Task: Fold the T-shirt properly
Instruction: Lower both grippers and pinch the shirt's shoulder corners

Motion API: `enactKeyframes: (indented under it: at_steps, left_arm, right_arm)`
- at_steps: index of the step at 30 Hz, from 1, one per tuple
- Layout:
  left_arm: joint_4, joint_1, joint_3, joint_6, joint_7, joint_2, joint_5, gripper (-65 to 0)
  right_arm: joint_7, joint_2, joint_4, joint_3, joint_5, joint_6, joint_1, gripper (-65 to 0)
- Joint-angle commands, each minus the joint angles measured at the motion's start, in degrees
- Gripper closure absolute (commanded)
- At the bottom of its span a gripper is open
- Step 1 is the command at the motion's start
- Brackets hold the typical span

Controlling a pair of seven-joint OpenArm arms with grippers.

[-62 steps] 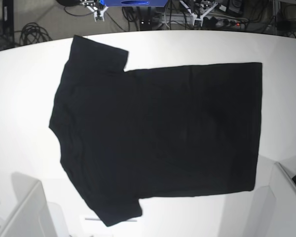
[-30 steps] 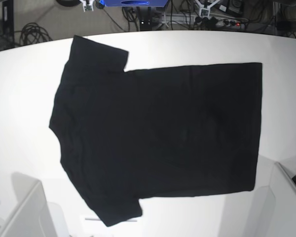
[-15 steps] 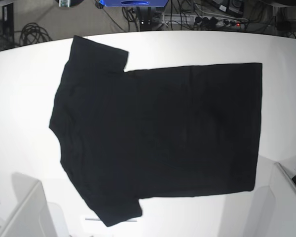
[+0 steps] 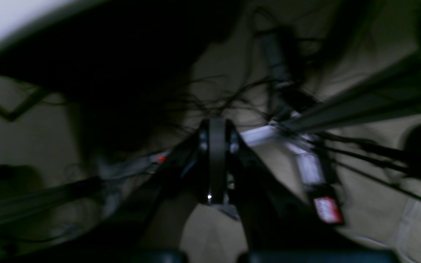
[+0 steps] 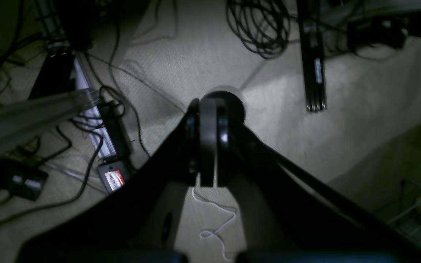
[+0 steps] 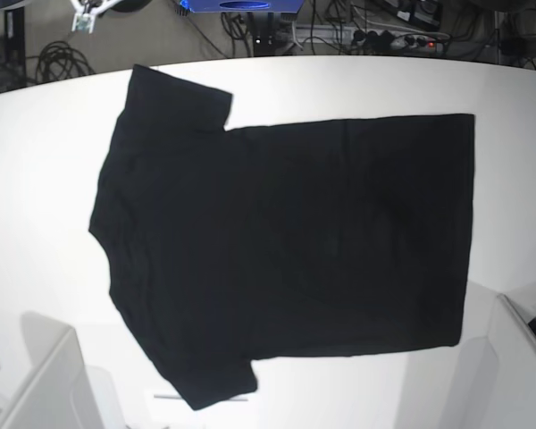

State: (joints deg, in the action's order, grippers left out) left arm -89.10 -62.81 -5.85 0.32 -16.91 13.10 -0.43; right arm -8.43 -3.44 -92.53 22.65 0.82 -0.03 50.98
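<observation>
The T-shirt [image 6: 286,241] lies spread flat on the white table [image 6: 36,179], plain black side up, with the sleeves and collar to the left and the hem to the right. No print shows. Neither gripper is near it. My right gripper [image 5: 208,146] is shut on nothing and hangs over the carpeted floor; its pale tip [image 6: 87,12] shows beyond the table's far left edge. The left wrist view is blurred, and in it my left gripper [image 4: 216,160] is shut and empty over floor cables. It is out of the base view.
Cables and power strips [image 6: 402,36] lie on the floor behind the table, beside a blue object [image 6: 241,4]. White panels stand at the near left [image 6: 45,384] and near right [image 6: 518,357] corners. A coiled cable [image 5: 260,25] lies on the carpet.
Both gripper tips behind the table's far edge moved apart: the right arm's slid left, the left arm's went out of the base view. The T-shirt has not moved.
</observation>
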Motion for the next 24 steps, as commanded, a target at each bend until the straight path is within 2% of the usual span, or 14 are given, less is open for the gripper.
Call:
enactKeyframes:
  at_steps: [1,5,11,13,16,17,19,21,22,24]
  left_arm:
    - [-2.4,-1.9,-1.1,0.2,-1.1,0.1,0.0,0.0]
    - [-8.8,-4.5,-4.7,0.2,-1.2,0.1,0.0,0.0]
    - [-17.3,-6.0,-6.4,0.2,-0.8,0.0,-1.0,0.0]
    - [-18.4,-5.3,-7.4,0.1,-0.7,0.3,-5.1,0.0]
    - [-17.9,-2.2,-10.5,0.0,-0.6,0.4,-13.3,0.0]
    - [-17.4,-1.3,-12.0,0.0,-0.6,0.5,-15.9,0.0]
    - [-16.6,-0.5,-15.2,-0.1,-0.6,0.5,-19.7,0.0]
    - [-16.6,0.9,-18.5,-0.2,-0.6,0.3,-22.7,-12.0]
    - [-16.4,1.4,-19.9,-0.5,-0.6,0.2,-23.7,-17.8]
    - [-15.8,1.8,-22.3,-3.0,-0.6,0.3,-25.5,-26.5]
  right_arm:
    - [0.6,0.3,-2.5,1.6,-0.2,-0.4,0.8,0.0]
    - [-0.1,0.3,-10.3,3.9,-0.2,-0.4,0.3,0.0]
    - [-0.1,-0.6,-19.2,2.7,0.4,-0.3,-3.3,0.0]
    - [-0.2,-1.8,-21.8,2.3,2.7,-0.2,-4.7,0.0]
    - [-0.2,-1.6,-23.2,0.4,6.7,-0.2,-5.9,0.0]
    - [-0.2,-1.5,-23.2,-0.3,8.5,-0.2,-6.2,-2.1]
    - [-0.3,-1.4,-23.2,-1.5,10.8,-0.1,-6.7,-22.4]
    - [-2.1,-0.1,-23.2,-3.3,12.7,2.5,-6.9,-40.5]
    - [-3.8,0.9,-23.2,-4.0,14.6,5.2,-7.0,-47.0]
    - [-7.5,2.1,-23.1,-3.8,20.6,9.7,-8.6,-53.7]
